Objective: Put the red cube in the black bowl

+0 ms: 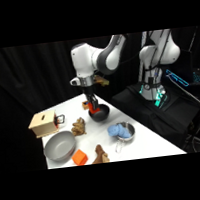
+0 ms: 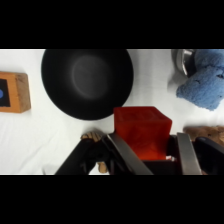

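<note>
We find the gripper (image 2: 146, 150) clenched on the red cube (image 2: 142, 131), one metal finger (image 2: 125, 155) against each side of it in the wrist view, the cube's top face and front showing between them. In the side view the gripper (image 1: 92, 108) hangs from the arm (image 1: 96, 58) at the bowl's near rim, the cube (image 1: 93, 109) a red spot at its tip, held off the table. The black bowl (image 2: 87, 82) lies just past the cube in the wrist view, open and with nothing in it; we cannot tell whether the cube is over the rim or just beside it. Outward from there, on the white table (image 1: 143, 146): a metal pot (image 1: 123, 131) with blue cloth in it, near the bowl (image 1: 99, 113); a wooden box (image 1: 44, 123) well to the other side; a small brown figure (image 1: 79, 126) between box and bowl; a grey bowl (image 1: 60, 146) nearer the front edge; an orange block (image 1: 80, 157) just beside it; a second brown figure (image 1: 99, 154) next to that block.
</note>
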You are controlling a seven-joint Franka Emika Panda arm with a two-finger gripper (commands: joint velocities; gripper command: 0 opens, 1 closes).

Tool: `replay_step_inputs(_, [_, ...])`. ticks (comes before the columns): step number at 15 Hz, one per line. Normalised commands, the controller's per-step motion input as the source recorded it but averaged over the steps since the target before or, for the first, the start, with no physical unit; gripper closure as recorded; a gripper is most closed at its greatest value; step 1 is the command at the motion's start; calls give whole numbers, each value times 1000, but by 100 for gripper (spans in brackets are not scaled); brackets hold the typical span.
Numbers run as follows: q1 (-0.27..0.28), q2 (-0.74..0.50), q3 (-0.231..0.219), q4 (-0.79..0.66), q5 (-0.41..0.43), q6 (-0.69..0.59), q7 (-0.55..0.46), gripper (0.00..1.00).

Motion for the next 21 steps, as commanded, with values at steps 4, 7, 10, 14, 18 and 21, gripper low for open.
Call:
replay_step_inputs(4, [-103, -217, -54, -192, -72, 40, -38, 77])
replay_step_inputs(7, [-99, -167, -49, -168, -40, 66, -64, 77])
replay_step_inputs(10, [-94, -109, -42, -144, 1, 94, -94, 77])
replay_step_inputs(14, [-77, -36, -22, -123, 65, 159, -135, 77])
replay_step_inputs(18, [-66, 86, 13, -74, 164, 281, -208, 77])
replay_step_inputs(21, [-73, 140, 43, -24, 174, 257, -206, 77])
